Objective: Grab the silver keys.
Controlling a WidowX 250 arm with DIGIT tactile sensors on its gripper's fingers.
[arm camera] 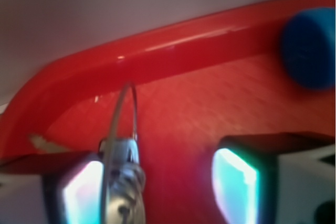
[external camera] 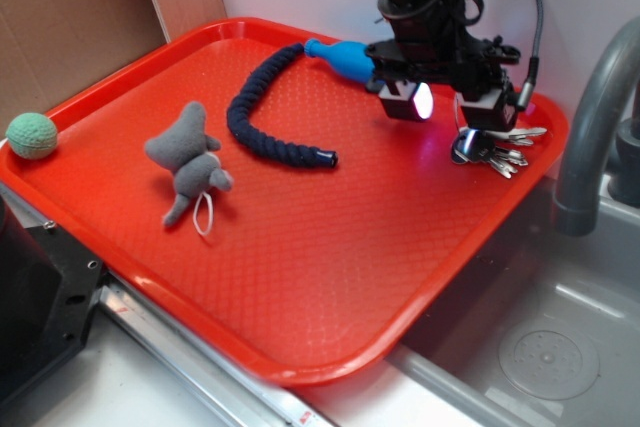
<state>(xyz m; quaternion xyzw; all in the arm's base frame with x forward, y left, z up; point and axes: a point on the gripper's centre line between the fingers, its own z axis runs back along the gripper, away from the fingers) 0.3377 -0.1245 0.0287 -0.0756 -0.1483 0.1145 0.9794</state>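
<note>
The silver keys [external camera: 490,150] lie fanned out on the red tray [external camera: 350,247] near its far right corner, below the gripper. My gripper [external camera: 447,107] hangs over them, open, with its lit pads wide apart. In the wrist view the keys [arm camera: 126,179] stand between the fingers, close against the left pad [arm camera: 81,192]. Their thin wire ring [arm camera: 125,106] arcs up toward the tray rim [arm camera: 157,51]. A wide gap of bare tray separates the keys from the right pad [arm camera: 236,184].
A blue bottle [external camera: 345,59] lies on the tray just left of the gripper and shows as the blue bottle [arm camera: 310,48] in the wrist view. A navy rope [external camera: 262,117], a grey plush toy [external camera: 188,159] and a green ball [external camera: 32,135] sit further left. A grey faucet [external camera: 590,127] stands right of the tray.
</note>
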